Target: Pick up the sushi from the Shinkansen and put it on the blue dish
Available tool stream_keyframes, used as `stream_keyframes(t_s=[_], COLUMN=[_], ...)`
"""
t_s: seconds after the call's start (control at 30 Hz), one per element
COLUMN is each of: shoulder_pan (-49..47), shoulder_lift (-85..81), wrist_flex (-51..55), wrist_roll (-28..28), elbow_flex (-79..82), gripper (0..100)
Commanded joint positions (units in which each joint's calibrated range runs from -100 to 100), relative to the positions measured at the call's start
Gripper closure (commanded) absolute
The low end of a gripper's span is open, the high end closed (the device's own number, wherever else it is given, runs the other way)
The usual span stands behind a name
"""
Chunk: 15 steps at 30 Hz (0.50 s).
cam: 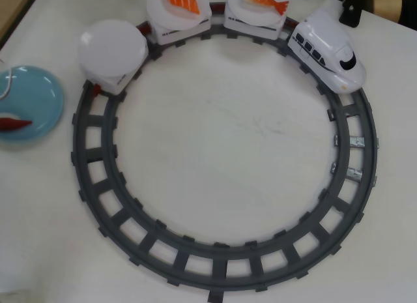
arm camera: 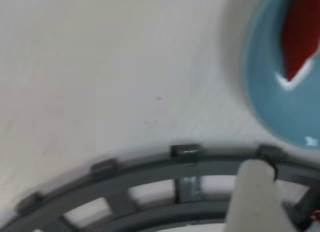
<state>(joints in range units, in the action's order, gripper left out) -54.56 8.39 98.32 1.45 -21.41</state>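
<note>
The sushi (cam: 13, 123) lies flat on the blue dish (cam: 39, 94), which sits just to the left of the grey circular track (cam: 221, 270) in the overhead view, so the placing looks done. The wrist view agrees: the dark-red slice (arm camera: 299, 37) rests on the dish (arm camera: 265, 92), just beyond the track (arm camera: 150, 167).

Judging by the pale shape low in the wrist view (likely a gripper finger), the arm hangs above the track beside the dish, but whether its fingers are apart I cannot tell.

The Shinkansen (cam: 329, 50) stands on the track's upper right, pulling white plates (cam: 112, 49), the last one bare.

The white tabletop (cam: 221, 153) is smooth and uncluttered inside the ring.
</note>
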Motion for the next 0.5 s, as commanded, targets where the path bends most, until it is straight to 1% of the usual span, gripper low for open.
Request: stream_keyframes(t_s=[0.0, 0.17, 0.4, 0.47], shoulder_pan=[0.77, 0.77, 0.68, 0.33], shoulder_lift=[-10.18, -21.13, -37.05, -40.87], wrist_flex=[0.07, -7.24, -17.6, -20.82], wrist_roll=[-1.08, -1.19, -1.29, -2.23], elbow_flex=[6.17, 18.7, 43.5, 50.44], gripper=[72, 72, 72, 72])
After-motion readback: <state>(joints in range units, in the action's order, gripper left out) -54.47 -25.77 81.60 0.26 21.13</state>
